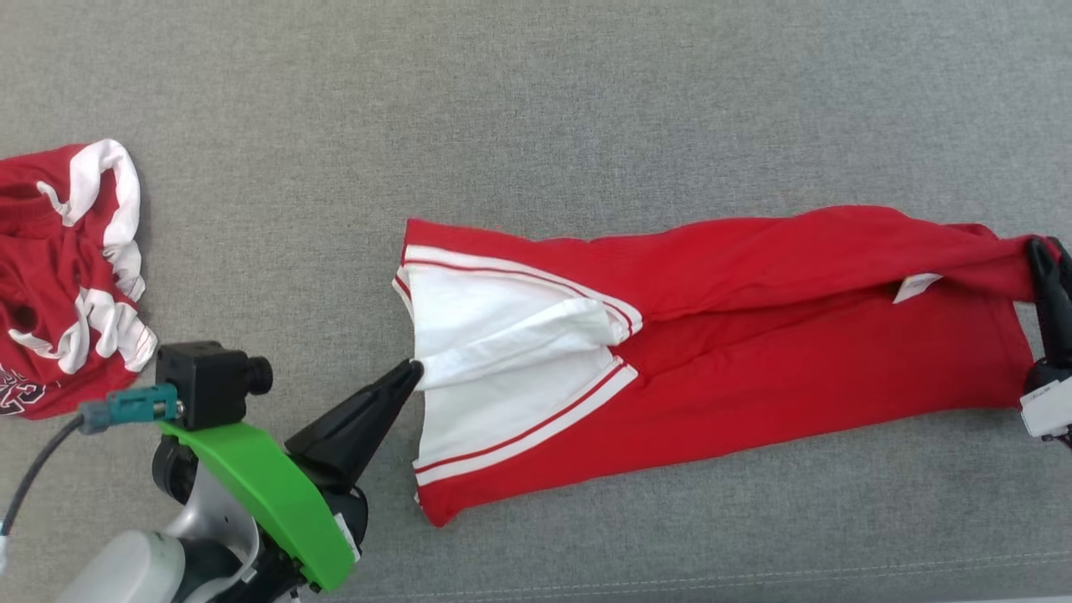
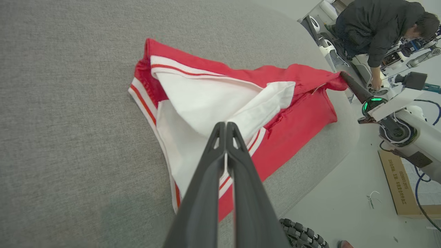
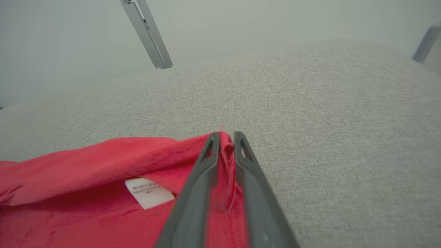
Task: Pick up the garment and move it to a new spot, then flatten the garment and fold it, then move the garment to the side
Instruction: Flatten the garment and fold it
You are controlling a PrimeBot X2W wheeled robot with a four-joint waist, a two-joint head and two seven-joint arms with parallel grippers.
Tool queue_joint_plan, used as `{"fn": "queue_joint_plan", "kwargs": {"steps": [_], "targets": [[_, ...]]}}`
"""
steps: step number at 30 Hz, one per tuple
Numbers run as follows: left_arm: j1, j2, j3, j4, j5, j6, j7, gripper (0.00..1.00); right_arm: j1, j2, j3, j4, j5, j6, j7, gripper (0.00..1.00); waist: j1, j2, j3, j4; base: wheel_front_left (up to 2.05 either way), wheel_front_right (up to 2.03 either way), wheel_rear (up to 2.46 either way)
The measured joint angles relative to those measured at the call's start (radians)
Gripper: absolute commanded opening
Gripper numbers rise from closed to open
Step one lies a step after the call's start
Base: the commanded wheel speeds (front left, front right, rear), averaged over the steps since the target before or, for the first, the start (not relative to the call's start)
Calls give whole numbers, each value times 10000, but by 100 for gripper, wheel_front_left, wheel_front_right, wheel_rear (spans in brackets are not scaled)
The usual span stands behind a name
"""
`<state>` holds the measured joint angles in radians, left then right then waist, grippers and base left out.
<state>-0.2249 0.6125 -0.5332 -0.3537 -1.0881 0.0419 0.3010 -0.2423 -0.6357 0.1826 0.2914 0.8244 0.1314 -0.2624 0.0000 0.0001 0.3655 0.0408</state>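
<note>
garment [image 1: 754, 335] is stretched across the frame's centre and right, each end pinched by the closed left gripper [image 1: 412, 367] and right gripper [image 1: 1047, 244]; flattening is judged underway, and a fold is called for next.

Soft, even light over a wide grey woven-fabric work surface [image 1: 536, 100]. Off its rounded corner there's pale smooth floor [image 2: 344, 213] with a flat brown cardboard box [image 2: 399, 186] lying on it. Beyond that corner, a person in a dark jacket [image 2: 372, 27] bends over equipment. At the surface's far edge, a slanted grey metal strut [image 3: 148, 34] stands against a plain pale wall [image 3: 258, 20].
</note>
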Motion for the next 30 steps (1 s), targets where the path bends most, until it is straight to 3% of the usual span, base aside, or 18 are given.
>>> {"fn": "queue_joint_plan", "kwargs": {"steps": [1,2,4,5,6,7,12,22,30], "targets": [[106,-35,-52,59,42,29,-82,0,119,52,-104,38,0,0,0,100,0,0,-51,-11,0,0,0],[191,-67,-105,125,113,31,-159,8,220,119,-213,86,15,0,-2,100,0,0,-104,-22,0,0,0],[316,-157,-178,293,270,54,-337,43,437,267,-418,81,50,-4,-2,100,0,0,-209,-40,0,0,0],[376,-205,-230,385,316,54,-418,46,567,334,-535,59,58,-4,-2,100,0,0,-273,-48,0,0,0],[469,-280,-261,477,341,59,-512,61,712,418,-688,12,67,-4,-2,100,0,0,-347,-57,0,0,0],[540,-345,-276,539,376,77,-633,100,825,479,-805,-25,65,-4,-2,100,0,0,-408,-64,0,0,0],[966,-637,-161,953,1074,360,-1779,100,1620,901,-1243,-228,-13,-6,-2,100,0,0,-851,-134,0,0,0],[2081,-1413,0,2476,2823,1327,-4767,100,2544,1762,-1377,-384,-203,-6,-2,100,0,0,-1831,-296,0,0,0],[2826,-2439,619,3659,4107,1406,-5595,100,2626,2372,-1143,-209,-309,-6,-4,100,0,0,-2532,-343,0,0,0]]}}
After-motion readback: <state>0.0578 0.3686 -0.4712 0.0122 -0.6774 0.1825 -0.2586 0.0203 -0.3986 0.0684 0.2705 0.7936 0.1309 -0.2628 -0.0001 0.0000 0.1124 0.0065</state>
